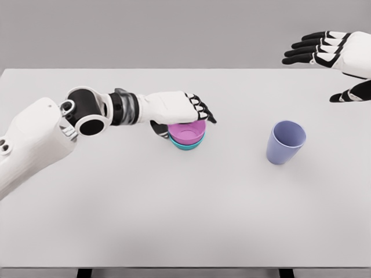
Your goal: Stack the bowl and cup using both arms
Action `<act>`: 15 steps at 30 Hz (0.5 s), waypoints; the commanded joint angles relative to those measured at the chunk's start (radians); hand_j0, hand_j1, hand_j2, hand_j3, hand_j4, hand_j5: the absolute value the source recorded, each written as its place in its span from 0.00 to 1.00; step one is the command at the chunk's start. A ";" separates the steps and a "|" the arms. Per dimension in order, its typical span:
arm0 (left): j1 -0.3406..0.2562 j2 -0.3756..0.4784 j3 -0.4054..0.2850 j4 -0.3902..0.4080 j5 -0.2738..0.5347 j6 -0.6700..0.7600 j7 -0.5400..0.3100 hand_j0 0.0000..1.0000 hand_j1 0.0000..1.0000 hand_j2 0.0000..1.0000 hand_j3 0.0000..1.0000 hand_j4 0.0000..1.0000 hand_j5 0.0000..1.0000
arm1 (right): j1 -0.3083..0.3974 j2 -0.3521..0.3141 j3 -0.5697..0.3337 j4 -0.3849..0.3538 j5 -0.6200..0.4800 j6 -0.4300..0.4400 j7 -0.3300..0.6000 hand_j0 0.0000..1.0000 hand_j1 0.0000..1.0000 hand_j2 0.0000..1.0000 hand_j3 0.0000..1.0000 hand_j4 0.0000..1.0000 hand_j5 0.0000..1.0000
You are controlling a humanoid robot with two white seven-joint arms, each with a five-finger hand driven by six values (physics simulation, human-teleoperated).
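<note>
A pink bowl (188,133) sits nested in a teal bowl (186,145) near the middle of the white table (174,220). My left hand (184,114) is over the pink bowl's far rim, fingers curled along the rim and thumb at the bowl's left side, gripping the bowl. A lilac cup (285,142) stands upright to the right, apart from the bowls. My right hand (329,61) hovers high at the upper right, beyond the cup, fingers spread and holding nothing.
The table's far edge runs across the top of the view and its front edge along the bottom.
</note>
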 commanded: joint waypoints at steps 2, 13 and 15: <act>0.002 0.072 0.089 -0.098 0.133 -0.005 0.001 1.00 1.00 1.00 1.00 1.00 1.00 | 0.000 -0.003 -0.002 0.000 -0.006 0.003 -0.001 1.00 1.00 1.00 1.00 1.00 1.00; 0.345 0.457 0.406 -0.115 0.997 -0.285 0.001 1.00 1.00 1.00 1.00 1.00 1.00 | 0.003 -0.009 0.003 0.000 -0.006 0.003 -0.001 1.00 1.00 1.00 1.00 1.00 1.00; 0.471 0.453 0.532 -0.110 0.992 -0.285 0.001 1.00 1.00 1.00 1.00 1.00 1.00 | 0.018 -0.020 0.014 0.000 -0.004 0.003 -0.001 1.00 1.00 1.00 1.00 1.00 1.00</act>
